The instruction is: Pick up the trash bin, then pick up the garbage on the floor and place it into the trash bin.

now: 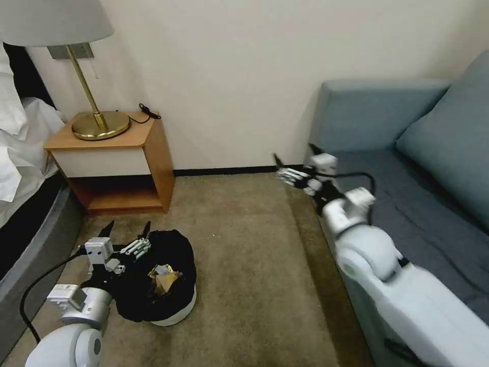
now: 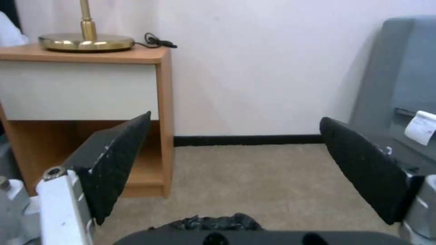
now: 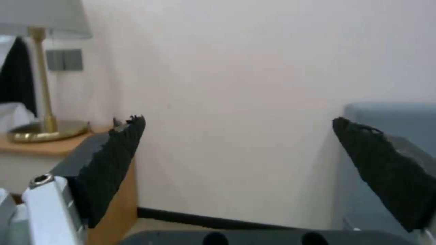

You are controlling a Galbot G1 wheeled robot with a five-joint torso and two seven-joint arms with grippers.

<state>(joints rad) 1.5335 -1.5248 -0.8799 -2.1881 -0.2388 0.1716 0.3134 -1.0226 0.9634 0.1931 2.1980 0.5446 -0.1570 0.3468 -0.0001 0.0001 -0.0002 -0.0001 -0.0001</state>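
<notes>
The trash bin (image 1: 175, 311) is a small white bin with a black bag (image 1: 168, 250) draped over its rim, standing on the carpet at the lower left. Inside it lies garbage (image 1: 164, 278), a crumpled tan and yellowish piece. My left gripper (image 1: 128, 230) hovers over the bin's left rim, open and holding nothing. In the left wrist view the open left gripper (image 2: 235, 117) has only a bit of the black bag (image 2: 213, 223) below it. Open and empty, my right gripper (image 1: 294, 155) hangs in the air by the sofa's front corner. The right wrist view has the right gripper (image 3: 238, 119) facing the wall.
A wooden nightstand (image 1: 119, 163) with a brass lamp (image 1: 99, 125) stands against the wall at the left, beside a bed (image 1: 25, 153). A grey-blue sofa (image 1: 407, 153) fills the right side. Open carpet (image 1: 244, 244) lies between them.
</notes>
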